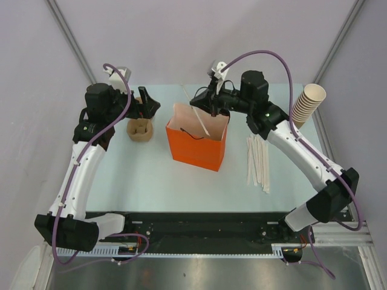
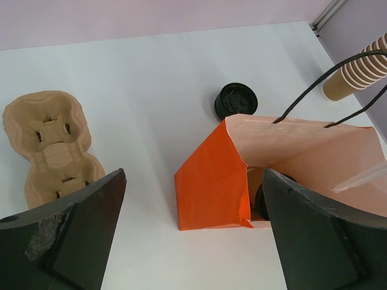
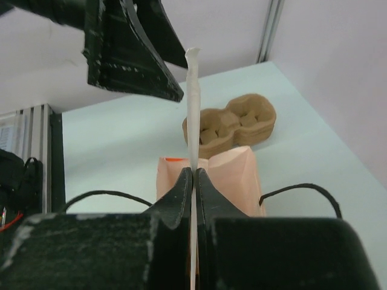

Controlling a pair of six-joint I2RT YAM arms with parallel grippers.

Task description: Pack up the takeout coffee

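Step in hand, as I read it: adding an extra to the bag, with the drink itself apparently already packed.

- Right claw (image 3: 193,172) is pinched tight on a thin white wrapped straw (image 3: 193,103). It holds the straw roughly upright above the open mouth of the orange paper bag (image 1: 196,148).
- Left claw (image 2: 193,175) is spread wide and holds nothing. It hovers near the bag's left side, above the pulp cup carrier (image 2: 51,139).
- Takeout coffee (image 2: 262,199): only a dark round shape shows, low inside the bag behind the orange side fold. It is probably the black lid. The cup body is hidden, so I cannot tell whether it stands upright or lies over.
- Elsewhere on the counter (image 1: 139,175):
  - a stack of black lids (image 2: 236,101) just beyond the bag
  - a tilted stack of lidless paper cups (image 1: 307,104) at the far right
  - a loose pile of straws (image 1: 259,158) to the right of the bag

Next move, my judgement: lower the straw straight into the opening, clear of the black cord handles and the inward-leaning bag walls, then release it. The paper walls look floppy. A sideways nudge could fold the mouth shut or tip the cup.
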